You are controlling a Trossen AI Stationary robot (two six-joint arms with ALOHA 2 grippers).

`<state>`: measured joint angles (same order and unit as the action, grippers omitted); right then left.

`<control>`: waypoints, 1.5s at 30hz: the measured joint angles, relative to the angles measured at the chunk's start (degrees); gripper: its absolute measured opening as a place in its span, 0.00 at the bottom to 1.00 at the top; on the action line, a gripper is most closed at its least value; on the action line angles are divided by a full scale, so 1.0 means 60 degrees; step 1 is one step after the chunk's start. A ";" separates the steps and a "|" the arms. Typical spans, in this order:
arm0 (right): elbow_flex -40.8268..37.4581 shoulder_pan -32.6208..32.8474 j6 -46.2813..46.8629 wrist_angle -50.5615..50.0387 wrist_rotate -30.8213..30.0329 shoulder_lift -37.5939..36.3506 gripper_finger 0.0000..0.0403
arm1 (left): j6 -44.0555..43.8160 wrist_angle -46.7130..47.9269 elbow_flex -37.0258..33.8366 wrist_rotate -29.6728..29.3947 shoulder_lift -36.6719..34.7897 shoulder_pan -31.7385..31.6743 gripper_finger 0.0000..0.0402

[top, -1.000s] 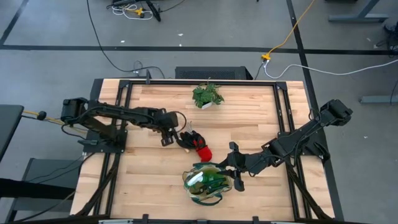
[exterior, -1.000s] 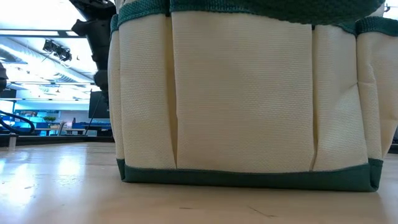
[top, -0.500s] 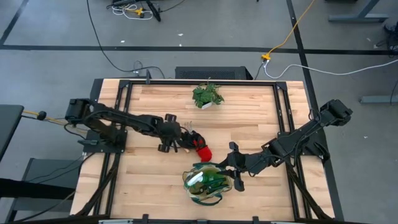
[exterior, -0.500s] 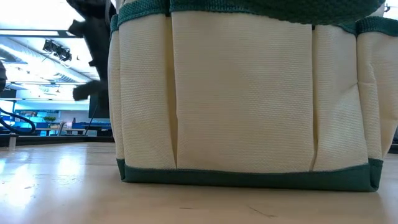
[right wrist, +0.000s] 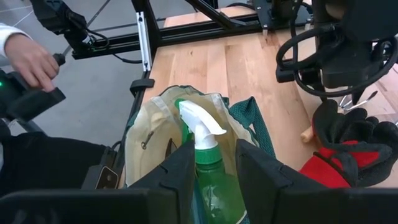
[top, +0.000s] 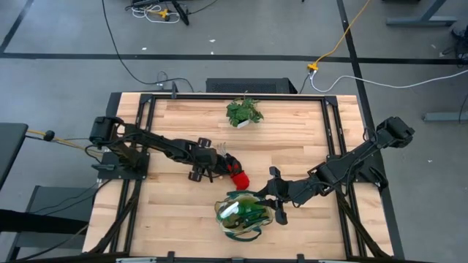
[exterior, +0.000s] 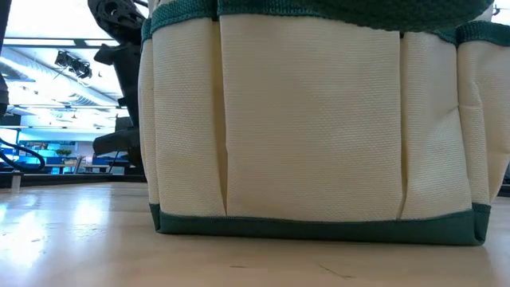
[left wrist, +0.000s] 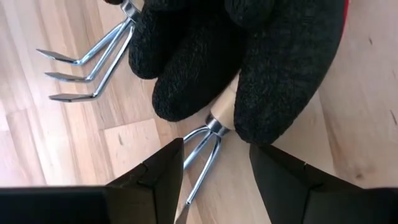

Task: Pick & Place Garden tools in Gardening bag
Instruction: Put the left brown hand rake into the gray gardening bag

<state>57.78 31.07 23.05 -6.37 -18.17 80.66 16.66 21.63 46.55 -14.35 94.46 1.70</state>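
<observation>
High view: your left tool (top: 210,166) had slid rightward to mid-frame, spread open over the gloves (top: 232,171) and rake (left wrist: 202,146); nothing gripped yet. Right tool (right wrist: 212,163) was part open by the spray bottle (right wrist: 208,163) in the bag (top: 241,215), lower centre.

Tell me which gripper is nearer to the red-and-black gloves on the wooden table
Left. The left gripper hangs open right at the red-and-black gloves, fingers over the pronged tool beneath them. The right gripper is farther off, by the beige canvas bag around the green spray bottle.
</observation>
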 joint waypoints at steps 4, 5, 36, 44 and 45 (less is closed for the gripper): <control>-0.0001 -0.0001 0.0000 -0.0004 -0.0001 0.0000 0.29 | 0.0427 -0.0151 -0.0009 0.0146 0.0000 -0.0004 0.48; 0.0000 0.0000 0.0000 -0.0005 0.0001 0.0000 0.29 | 0.0548 -0.0240 -0.0011 0.0295 0.0001 -0.0004 0.48; -0.0007 0.0000 0.0069 -0.0007 -0.0001 0.0000 0.29 | 0.0578 -0.0800 0.0011 0.2229 0.0375 -0.0321 0.28; -0.0007 0.0000 0.0069 -0.0010 -0.0147 0.0000 0.29 | 0.0200 -0.0481 0.0011 0.2565 0.0377 -0.0231 0.17; -0.0007 0.0000 0.0069 -0.0008 -0.0147 0.0000 0.29 | 0.0088 -0.0461 0.0011 0.2556 0.0363 -0.0198 0.17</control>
<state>57.74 31.07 23.46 -6.42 -19.05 80.66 17.19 18.87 46.61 0.98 96.63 0.50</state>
